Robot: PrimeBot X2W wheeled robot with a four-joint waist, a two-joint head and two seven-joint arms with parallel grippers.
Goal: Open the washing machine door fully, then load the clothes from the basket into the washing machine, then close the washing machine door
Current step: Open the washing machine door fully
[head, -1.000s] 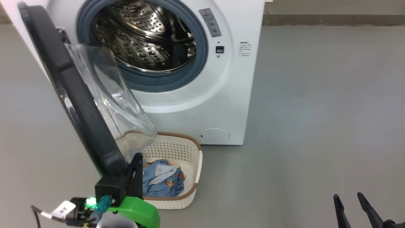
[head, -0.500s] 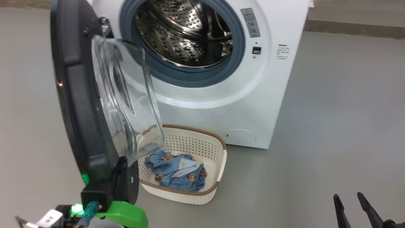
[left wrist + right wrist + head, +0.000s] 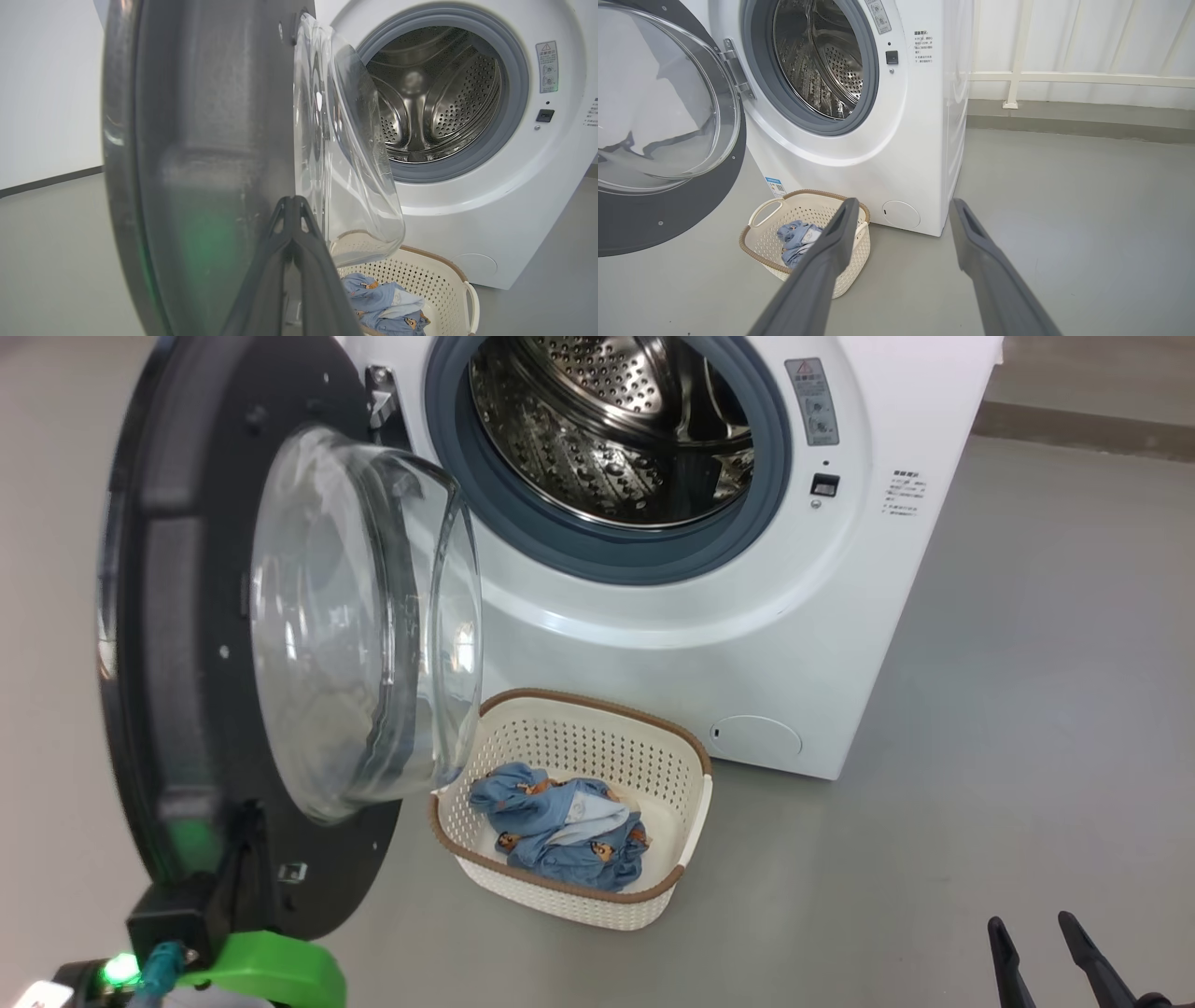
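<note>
The washing machine (image 3: 672,644) stands with its steel drum (image 3: 616,429) exposed. The washing machine door (image 3: 177,644) hangs open on the left, its glass bowl (image 3: 364,616) bulging toward the basket. My left gripper (image 3: 248,821) is shut, its tips resting against the door's lower inner rim; the left wrist view shows the closed fingertips (image 3: 292,205) in front of the door (image 3: 210,116). On the floor below the opening, the basket (image 3: 597,747) holds the light blue clothes (image 3: 560,831). Low on the right, my right gripper (image 3: 1032,933) is open and holds nothing.
Bare grey floor (image 3: 980,709) stretches to the right of the machine. A white wall with a rail (image 3: 1064,77) runs behind it. The round service flap (image 3: 756,735) sits low on the machine's front. In the right wrist view the basket (image 3: 761,238) stands left of my open gripper (image 3: 903,207).
The head camera has turned, shifting the whole picture right. The door has swung wider open, showing more of its inner face, with my shut left gripper staying at its lower rim.
</note>
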